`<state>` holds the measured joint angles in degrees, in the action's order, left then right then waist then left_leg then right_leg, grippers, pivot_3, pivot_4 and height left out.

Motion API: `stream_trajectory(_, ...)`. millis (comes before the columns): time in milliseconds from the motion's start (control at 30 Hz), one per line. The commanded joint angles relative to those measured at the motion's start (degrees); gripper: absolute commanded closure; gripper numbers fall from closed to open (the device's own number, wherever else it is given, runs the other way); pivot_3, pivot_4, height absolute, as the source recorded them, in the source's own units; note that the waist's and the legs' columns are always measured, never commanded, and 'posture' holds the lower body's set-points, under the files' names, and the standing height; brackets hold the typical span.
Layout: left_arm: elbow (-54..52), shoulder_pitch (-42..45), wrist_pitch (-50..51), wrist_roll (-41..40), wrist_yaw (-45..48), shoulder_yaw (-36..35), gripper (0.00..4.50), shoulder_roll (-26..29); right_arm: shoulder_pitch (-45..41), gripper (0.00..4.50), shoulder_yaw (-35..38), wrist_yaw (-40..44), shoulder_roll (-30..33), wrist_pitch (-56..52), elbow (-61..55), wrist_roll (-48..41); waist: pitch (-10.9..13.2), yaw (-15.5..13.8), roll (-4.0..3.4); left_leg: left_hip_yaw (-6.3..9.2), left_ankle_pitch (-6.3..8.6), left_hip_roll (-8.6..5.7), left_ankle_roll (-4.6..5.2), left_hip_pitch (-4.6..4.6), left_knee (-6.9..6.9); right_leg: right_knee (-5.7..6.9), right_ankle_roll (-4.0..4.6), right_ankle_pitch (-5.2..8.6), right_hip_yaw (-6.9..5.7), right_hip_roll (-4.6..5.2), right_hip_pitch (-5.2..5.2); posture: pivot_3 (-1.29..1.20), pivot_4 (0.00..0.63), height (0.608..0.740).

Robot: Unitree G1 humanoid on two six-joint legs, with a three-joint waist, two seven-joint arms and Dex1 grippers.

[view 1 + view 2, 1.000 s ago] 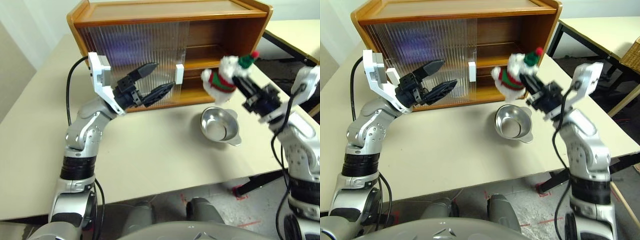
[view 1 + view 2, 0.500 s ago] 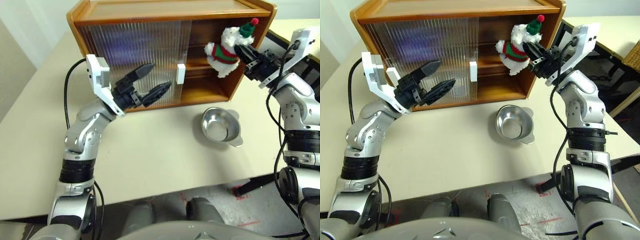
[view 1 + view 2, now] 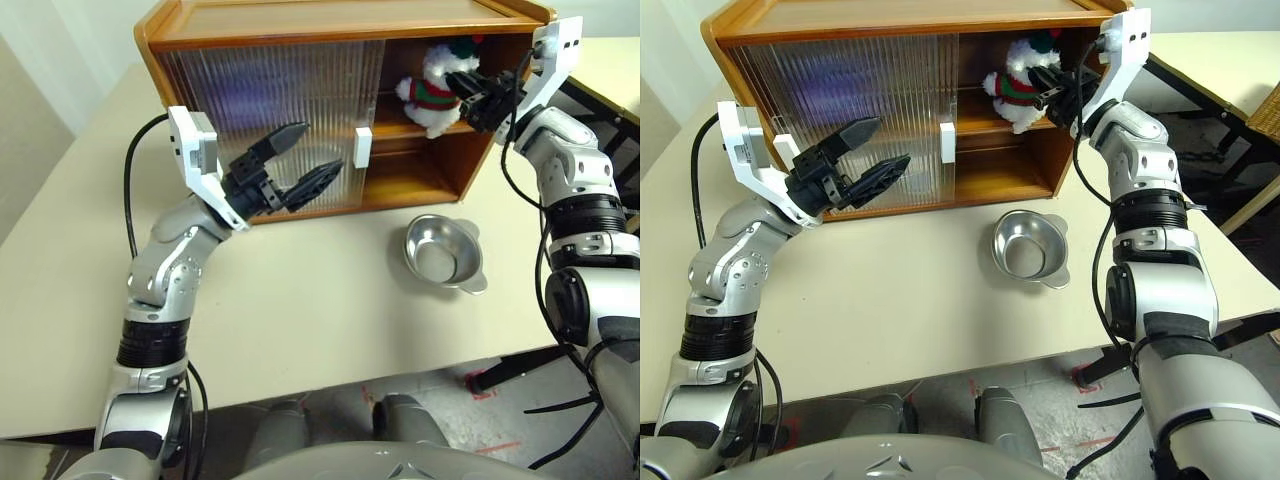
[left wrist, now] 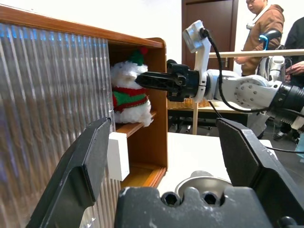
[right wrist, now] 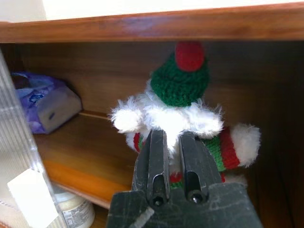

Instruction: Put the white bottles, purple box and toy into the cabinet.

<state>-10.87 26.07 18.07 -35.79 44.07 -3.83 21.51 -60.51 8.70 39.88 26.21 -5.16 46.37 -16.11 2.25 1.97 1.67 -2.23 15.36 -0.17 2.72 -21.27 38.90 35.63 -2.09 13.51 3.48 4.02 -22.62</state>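
My right gripper [image 3: 468, 92] is shut on the toy [image 3: 432, 88], a white plush snowman with a green hat. It holds the toy inside the cabinet [image 3: 300, 20], in the open right half over the shelf. The toy's feet hang at the shelf's front edge. In the right wrist view the purple box [image 5: 45, 102] lies further along the same shelf, and one white bottle [image 5: 76, 211] stands below the shelf. My left gripper [image 3: 322, 148] hangs open in front of the ribbed sliding door [image 3: 270, 110], holding nothing.
An empty metal bowl [image 3: 440, 252] sits on the beige table [image 3: 300, 300] in front of the cabinet's open side. The door's white handle [image 3: 361, 147] is just right of my left gripper. Another table [image 3: 600, 70] stands at the right, with people [image 4: 259, 19] beyond it.
My right arm has carried the toy up from above the bowl and forward into the cabinet's upper compartment. The left arm has held still.
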Motion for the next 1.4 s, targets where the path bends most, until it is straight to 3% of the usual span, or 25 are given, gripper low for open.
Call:
stream_trajectory(33,-1.8,-1.0,0.6,0.1,-0.4,-0.3,0.00,0.5,-2.2,4.41,-1.3,-0.2,-0.7,0.0,5.0,2.5,0.0,0.0,0.00,0.00,0.01,0.00,-0.02,0.00,0.00,0.00,0.01,-0.01,-0.01,0.01,0.00,0.07,0.000,0.740)
stream_trajectory(700,-2.1,-0.9,0.6,0.2,-1.2,-0.5,0.00,0.5,-9.6,4.41,-1.7,-4.2,-4.6,5.6,20.8,8.1,0.0,0.1,-0.02,0.00,0.14,0.01,-0.27,0.14,0.01,0.14,0.12,-0.07,-0.02,-0.04,0.04,0.08,0.000,0.740)
stream_trajectory(1100,-2.1,-1.1,0.4,0.2,-1.1,0.5,0.00,-0.3,-9.9,0.04,-1.6,-3.9,-3.6,9.2,15.8,9.0,0.0,0.1,-0.08,-0.01,0.13,0.01,-0.26,-0.07,0.01,0.10,0.12,-0.07,-0.02,-0.03,-0.17,0.06,0.000,0.740)
stream_trajectory(1400,-1.8,-1.4,0.2,0.1,-0.5,1.0,0.00,-0.9,-2.3,0.04,-0.8,-3.1,-1.1,1.2,-5.1,6.2,0.0,0.1,-0.12,-0.01,0.11,0.01,-0.22,-0.34,-0.01,0.11,0.12,-0.07,-0.01,-0.01,-0.43,0.03,0.000,0.740)
